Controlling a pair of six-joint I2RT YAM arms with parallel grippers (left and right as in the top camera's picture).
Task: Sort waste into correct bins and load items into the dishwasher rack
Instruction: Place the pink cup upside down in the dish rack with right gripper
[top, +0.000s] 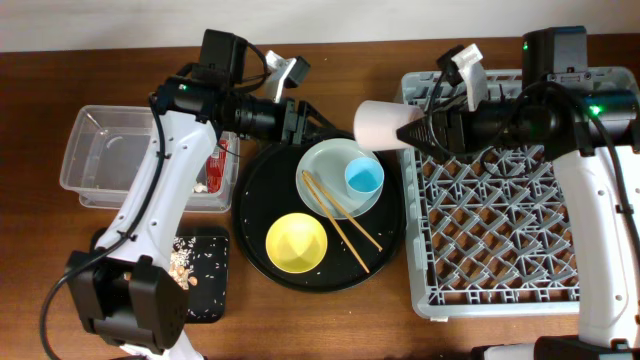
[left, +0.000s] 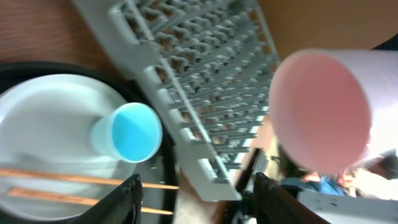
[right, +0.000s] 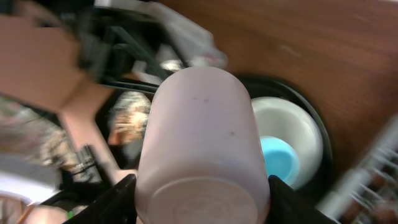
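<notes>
My right gripper (top: 408, 131) is shut on the white cup with pink inside (top: 382, 125), holding it on its side in the air over the left edge of the grey dishwasher rack (top: 500, 260); the cup fills the right wrist view (right: 202, 143). My left gripper (top: 300, 122) is open and empty above the back of the big round black tray. The blue cup (top: 364, 177) and wooden chopsticks (top: 340, 215) lie on the pale plate (top: 325, 170). The yellow bowl (top: 296, 243) sits beside it. The clear tub (top: 110, 160) holds a red wrapper (top: 217, 165). The flat black tray (top: 205, 275) holds rice scraps (top: 183, 260).
The big round black tray (top: 255, 200) lies between the bins and the rack. The left arm's base (top: 125, 300) stands at the front left. The carrot and tissue are not visible.
</notes>
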